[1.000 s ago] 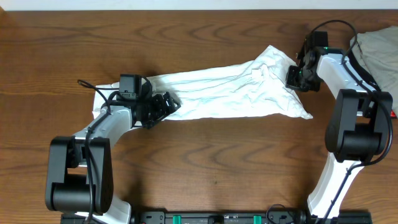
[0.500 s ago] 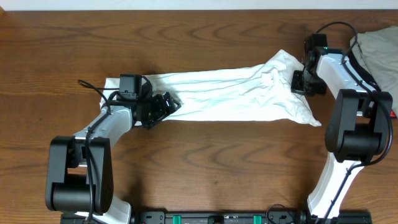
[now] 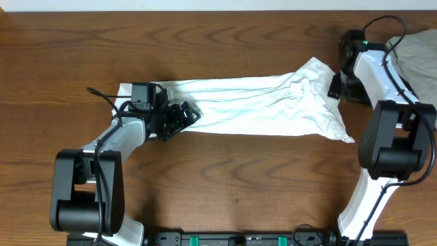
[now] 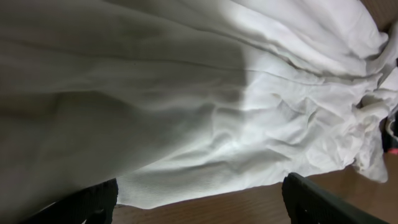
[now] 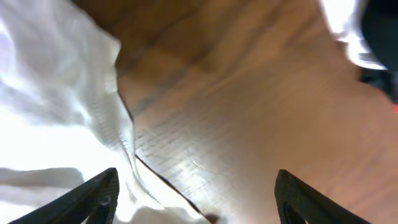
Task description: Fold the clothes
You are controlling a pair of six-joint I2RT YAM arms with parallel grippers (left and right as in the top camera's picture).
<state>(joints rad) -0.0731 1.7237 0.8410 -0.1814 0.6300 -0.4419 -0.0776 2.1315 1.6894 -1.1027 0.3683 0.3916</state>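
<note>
The white T-shirt [image 3: 252, 106] lies stretched and wrinkled. The left gripper [image 3: 184, 115] is over its left end, fingers wide, empty. The right gripper [image 3: 335, 86] is just off its right end, likewise spread, holding nothing.

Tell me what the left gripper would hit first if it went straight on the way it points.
The white T-shirt: the left gripper stands open close over it, and its folds fill the wrist view ahead, though depth is hard to judge.

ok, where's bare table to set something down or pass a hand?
Free: bare brown wooden table on the near side of the wrinkled white T-shirt; also the strip along its far side. Crowded: far-right corner, where the right gripper sits between shirt and crumpled beige garment.
</note>
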